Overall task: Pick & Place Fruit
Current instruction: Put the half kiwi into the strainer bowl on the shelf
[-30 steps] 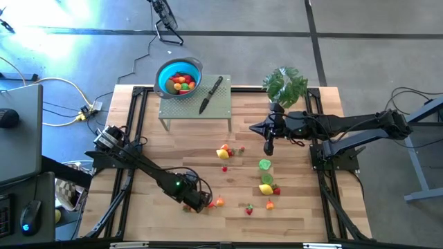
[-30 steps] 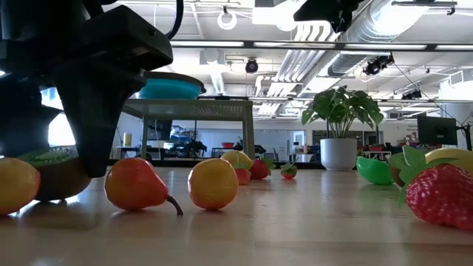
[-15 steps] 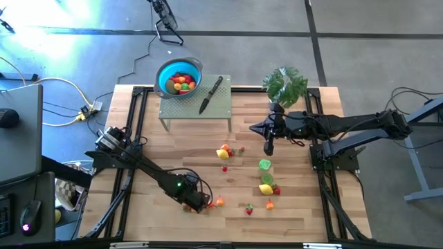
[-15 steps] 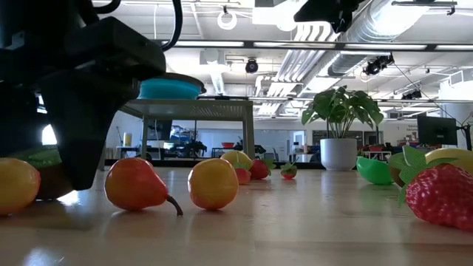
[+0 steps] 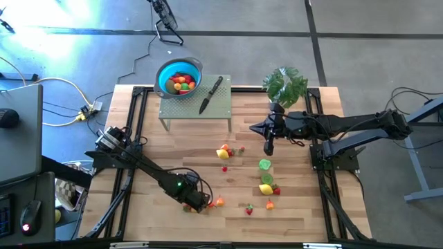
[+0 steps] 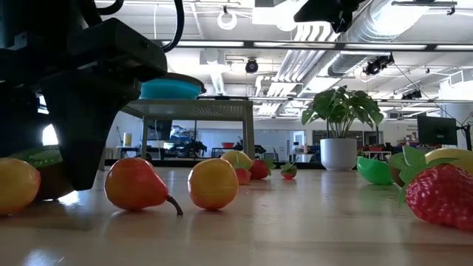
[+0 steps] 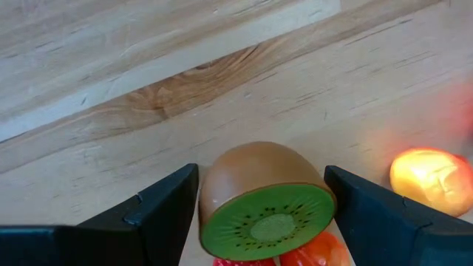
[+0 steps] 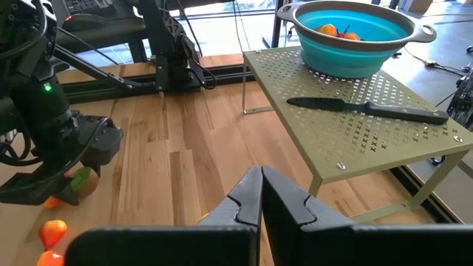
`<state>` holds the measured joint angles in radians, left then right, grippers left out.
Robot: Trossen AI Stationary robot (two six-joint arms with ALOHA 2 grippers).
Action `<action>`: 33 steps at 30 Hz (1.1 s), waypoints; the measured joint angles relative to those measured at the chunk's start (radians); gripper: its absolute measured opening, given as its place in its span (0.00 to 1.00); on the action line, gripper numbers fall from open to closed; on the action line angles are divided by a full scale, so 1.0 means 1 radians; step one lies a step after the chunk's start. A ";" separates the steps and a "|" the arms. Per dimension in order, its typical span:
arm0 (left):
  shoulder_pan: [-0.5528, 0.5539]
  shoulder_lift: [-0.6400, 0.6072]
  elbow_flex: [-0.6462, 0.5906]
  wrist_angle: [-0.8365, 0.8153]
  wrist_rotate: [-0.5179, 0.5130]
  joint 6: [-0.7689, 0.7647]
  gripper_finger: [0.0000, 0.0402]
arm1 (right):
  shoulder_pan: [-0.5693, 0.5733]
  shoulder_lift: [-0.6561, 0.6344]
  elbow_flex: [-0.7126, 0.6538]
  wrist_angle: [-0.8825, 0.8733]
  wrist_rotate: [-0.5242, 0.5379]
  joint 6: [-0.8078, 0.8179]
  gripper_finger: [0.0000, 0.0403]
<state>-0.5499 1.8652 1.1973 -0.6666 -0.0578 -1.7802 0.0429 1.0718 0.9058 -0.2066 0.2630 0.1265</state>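
1. The left gripper is low over the near part of the wooden table, its fingers spread wide on either side of a halved kiwi. The jaws flank the brown skin without clearly pressing it, so nothing is clamped yet.
2. The kiwi half rests on the table with its green cut face tipped toward the wrist camera; a red piece sits touching beneath it and an orange fruit lies just beside.
3. The right gripper waits in the air over the table's far right part, near the potted plant, fingers pressed together and empty.
4. Done so far — the blue bowl on the perforated stand already holds several red, orange and yellow pieces, with the knife lying beside it.
5. Left to do — a fair scatter remains on the wood: a small cluster mid-table, a green piece, a lemon with a strawberry beside it, and small pieces near the front edge (the low view shows a pear and more close by).
6. Judged from this, the task is partway through, and the kiwi looks like the next piece to go.
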 joint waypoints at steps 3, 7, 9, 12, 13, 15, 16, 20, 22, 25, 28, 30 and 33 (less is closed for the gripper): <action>0.000 0.000 0.000 0.002 0.000 -0.004 0.72 | 0.000 0.000 0.000 0.000 0.000 0.000 0.01; 0.000 0.001 -0.001 0.003 0.000 -0.004 0.72 | 0.000 0.000 0.000 -0.001 0.000 0.000 0.01; 0.000 0.001 -0.001 0.004 0.001 -0.004 0.71 | 0.000 0.000 0.000 -0.001 0.000 0.000 0.01; 0.000 0.001 -0.001 0.002 0.001 -0.004 0.68 | 0.000 0.000 0.000 -0.001 0.000 0.000 0.01; 0.000 0.001 -0.002 0.001 0.001 -0.005 0.66 | 0.000 0.000 0.000 -0.001 0.000 0.000 0.01; 0.000 0.002 -0.003 -0.002 0.002 -0.005 0.61 | 0.000 0.000 0.000 -0.001 0.000 0.000 0.01; 0.000 0.002 -0.003 -0.003 0.002 -0.008 0.59 | 0.000 0.000 0.000 -0.001 0.000 0.000 0.01; 0.000 0.002 -0.003 -0.003 0.002 -0.030 0.56 | 0.000 0.000 0.000 -0.001 0.000 0.000 0.01; 0.000 0.002 -0.003 -0.002 0.002 -0.034 0.57 | 0.000 0.000 0.000 -0.001 0.000 0.000 0.01; 0.000 0.002 -0.003 -0.002 0.003 -0.034 0.60 | 0.000 0.000 0.000 -0.001 0.000 0.000 0.01; 0.000 0.002 -0.003 -0.007 0.010 -0.034 0.60 | 0.000 0.000 0.000 -0.001 0.000 0.000 0.01; 0.000 0.002 -0.002 -0.013 0.014 -0.034 0.58 | 0.000 0.000 0.000 -0.001 0.000 0.000 0.01; 0.000 0.002 -0.001 -0.016 0.016 -0.033 0.56 | 0.000 0.000 0.000 -0.001 0.000 0.000 0.01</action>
<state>-0.5499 1.8671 1.1965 -0.6822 -0.0414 -1.8127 0.0426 1.0718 0.9058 -0.2077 0.2630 0.1265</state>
